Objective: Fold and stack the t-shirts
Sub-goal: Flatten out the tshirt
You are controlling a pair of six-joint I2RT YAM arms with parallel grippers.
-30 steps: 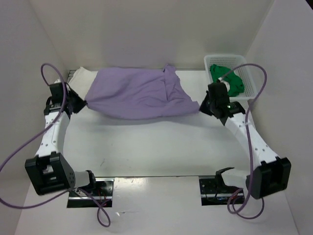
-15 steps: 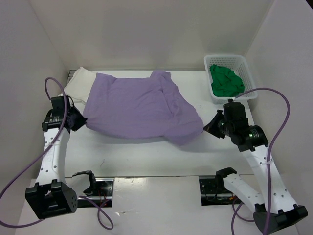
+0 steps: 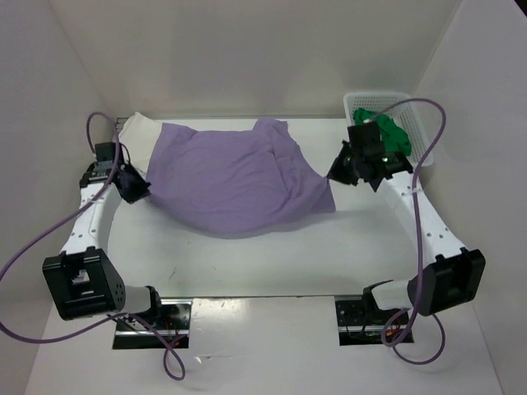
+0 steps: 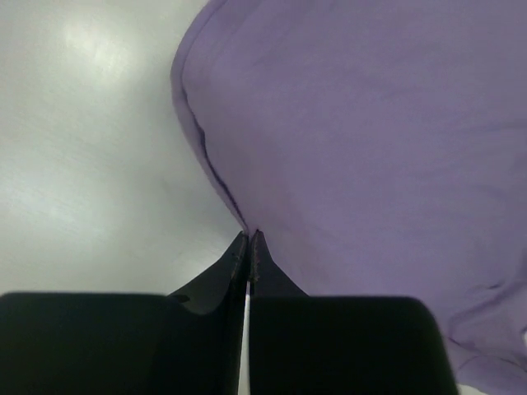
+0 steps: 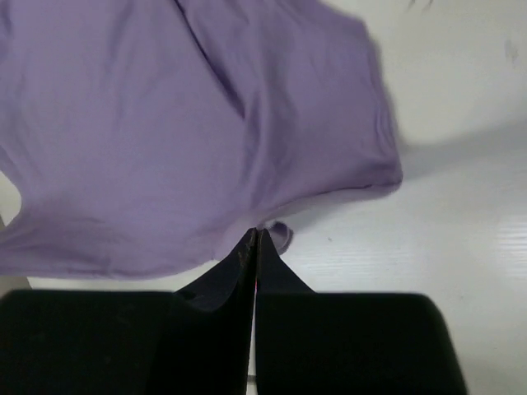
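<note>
A lilac-purple t-shirt [image 3: 235, 173] hangs spread between my two grippers over the middle of the table. My left gripper [image 3: 142, 191] is shut on its left corner, seen up close in the left wrist view [image 4: 249, 234]. My right gripper [image 3: 333, 175] is shut on its right corner, seen in the right wrist view [image 5: 255, 233]. The cloth [image 5: 189, 115] sags between the two grips. A white t-shirt [image 3: 136, 136] lies at the back left, partly under the purple one. A green t-shirt [image 3: 394, 136] sits bunched in the basket, partly hidden by my right arm.
The white lattice basket [image 3: 418, 123] stands at the back right corner. White walls close in the table at the back and both sides. Purple cables loop off both arms. The arm bases sit at the near edge.
The right gripper swung a little toward the near edge with the purple shirt, then back out and up, while the left one sank a little; the right one is beside the basket again. The shirt stays gripped at both corners.
</note>
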